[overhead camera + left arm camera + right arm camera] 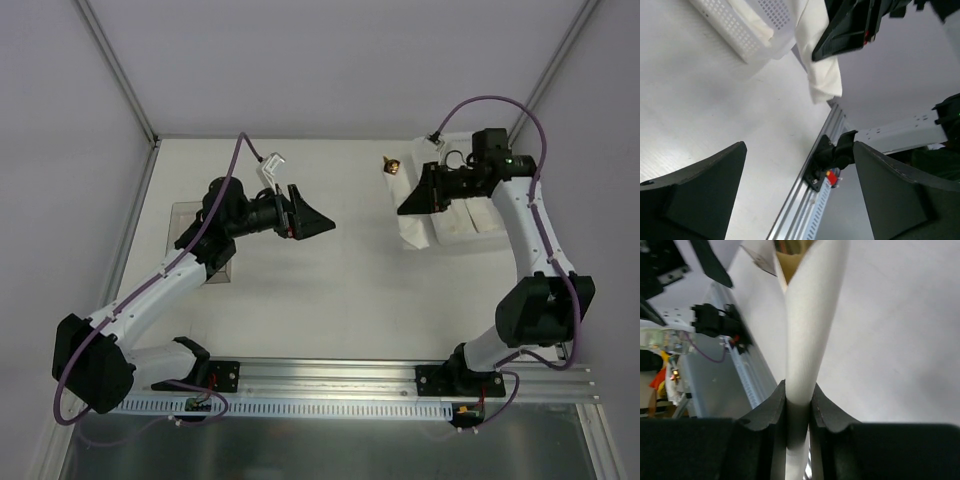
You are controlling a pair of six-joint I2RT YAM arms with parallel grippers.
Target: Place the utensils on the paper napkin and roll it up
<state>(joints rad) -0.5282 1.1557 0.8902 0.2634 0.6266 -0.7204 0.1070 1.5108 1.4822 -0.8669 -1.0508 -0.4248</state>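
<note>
Far L: grey shallow bin point(186, 224) on the table point(330, 300), partly under the L arm. L gripper point(312, 222) hovers over bare tabletop mid-L, jaws wide apart, nothing btwn them. Its wrist cam shows both dark fingers point(695, 195) spread, w/ only table and the front rail point(807, 200) in the gap. Centre-R: a copper utensil head point(392, 165) pokes out the far end of the rolled paper napkin point(412, 236). How many utensils are inside, can't tell. R gripper point(418, 198) is clamped narrow on that roll. R wrist cam has its fingers point(769, 412) pinching the white roll tight, w/ a copper-gold glint point(790, 262) in its open end. Can't tell if the roll's near end touches the table. White perforated basket point(468, 218) sits just R of the napkin, under the R arm.
</note>
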